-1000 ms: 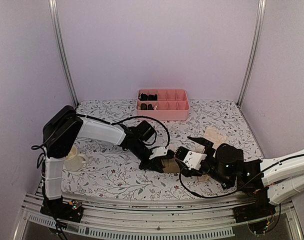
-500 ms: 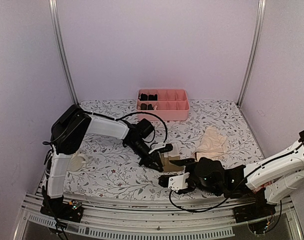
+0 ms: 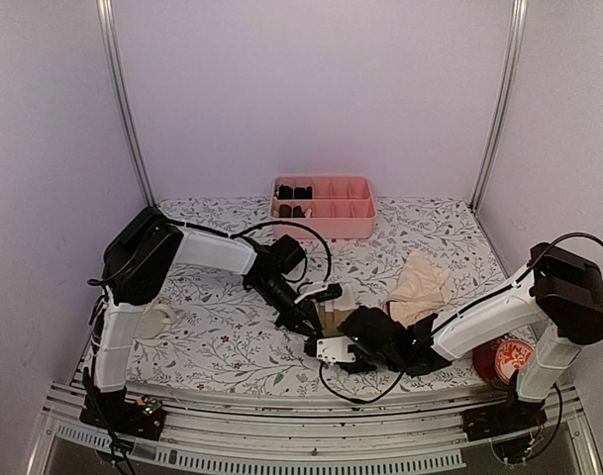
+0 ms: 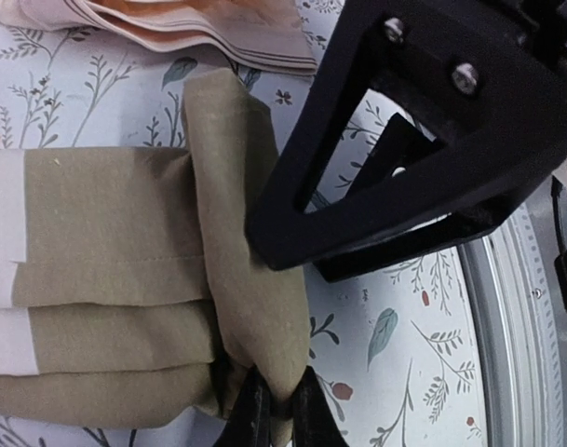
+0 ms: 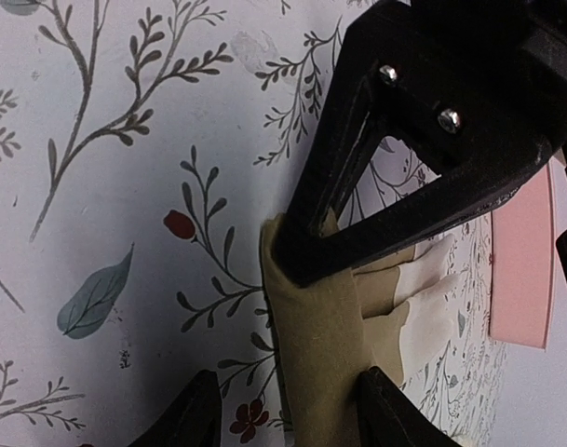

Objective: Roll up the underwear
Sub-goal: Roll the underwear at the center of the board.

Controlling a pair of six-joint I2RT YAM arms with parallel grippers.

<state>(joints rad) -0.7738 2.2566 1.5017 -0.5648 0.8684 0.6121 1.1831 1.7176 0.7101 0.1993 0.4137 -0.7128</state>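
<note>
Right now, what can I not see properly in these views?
Top view: olive underwear, partly under left gripper and right gripper.
Left wrist: peach underwear, cut by top edge.
Right wrist: right fingertips, cut by bottom edge.
Top view: pink tray contents, too small.

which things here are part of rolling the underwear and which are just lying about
For the job: olive-brown underwear, pinched by the left pincer; peach-beige underwear.
Lying about: pink tray with black bundles; red round object; cream cup-like object.
</note>
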